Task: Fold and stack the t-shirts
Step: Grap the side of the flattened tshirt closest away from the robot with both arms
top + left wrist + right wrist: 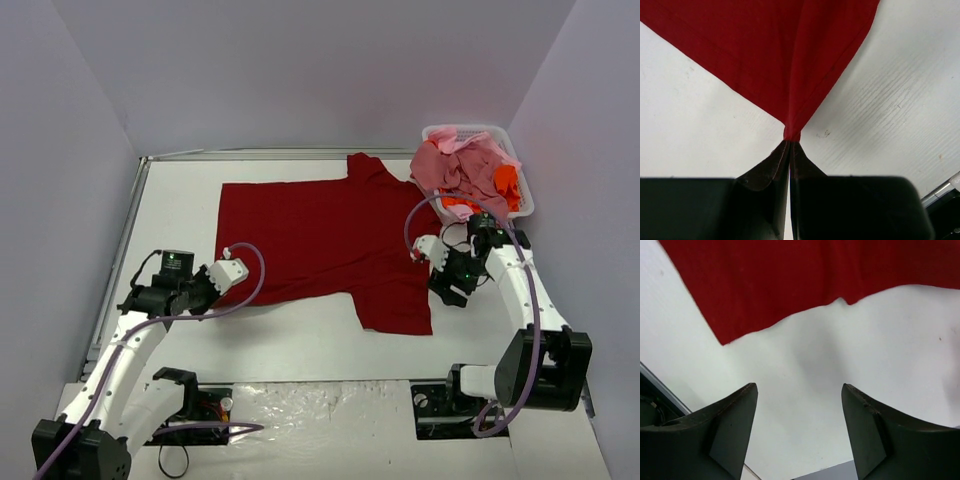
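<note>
Soft dark-red t-shirt (320,240) corner pinched tight in left fingers (782,161); right fingers (740,412) stand apart, empty.

A flat white matte worktop (180,200) fills the middle of the scene. It is boxed in on three sides by plain pale lavender-grey walls, all bare and smooth: a back wall (320,70), a left wall (50,200) and a right wall (590,110). A thin silver metal rail (114,262) runs along the worktop's left edge and turns along its far edge. At the near edge lies a crinkled, glinting sheet of clear plastic film (320,405). The light is soft and even, with only faint shadows. Close up, the worktop shows fine parallel streaks and a few small dark specks.
</note>
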Robot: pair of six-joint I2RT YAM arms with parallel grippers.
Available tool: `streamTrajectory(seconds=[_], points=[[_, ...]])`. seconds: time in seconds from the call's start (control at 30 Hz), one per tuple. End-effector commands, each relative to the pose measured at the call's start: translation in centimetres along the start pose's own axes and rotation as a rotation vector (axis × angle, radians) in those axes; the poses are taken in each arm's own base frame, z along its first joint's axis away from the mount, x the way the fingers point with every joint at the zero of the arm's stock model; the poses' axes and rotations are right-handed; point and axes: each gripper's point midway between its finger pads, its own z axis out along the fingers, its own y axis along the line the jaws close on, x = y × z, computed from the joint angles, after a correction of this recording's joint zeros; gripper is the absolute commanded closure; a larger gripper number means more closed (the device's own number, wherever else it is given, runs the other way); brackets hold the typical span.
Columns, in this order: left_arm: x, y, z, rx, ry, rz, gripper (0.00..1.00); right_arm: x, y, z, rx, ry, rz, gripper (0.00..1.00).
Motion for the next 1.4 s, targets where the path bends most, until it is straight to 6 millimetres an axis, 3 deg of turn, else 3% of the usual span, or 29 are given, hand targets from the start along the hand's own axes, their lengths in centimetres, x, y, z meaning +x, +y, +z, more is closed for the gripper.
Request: streamTrajectory(seconds=[0.0,0.17,0.4,0.67,1.37], points=[[0.2,-0.2,0.2,0.017,0.016,-0.031,0.98,1.2,3.8,-0.6,-0.102,0.024,-0.191,0.36],[0.5,0.0,0.4,0.015,0.036,-0.042,0.98,-0.3,6.9,0.0,-0.13,0.044,-0.369,0.35],[0.7,0.3,0.6,0.002,0.05,-0.053,0.98,-1.9,9.7,0.4,-0.175,0.085,-0.425,0.33],[0.9,0.5,0.7,-0.008,0.06,-0.058,0.98,-0.8,9.2,2.7,-0.23,0.187,-0.384,0.38],[1.1,0.8,1.1,-0.015,0.074,-0.061,0.98,-1.6,8.9,6.6,-0.376,0.317,-0.35,0.41]])
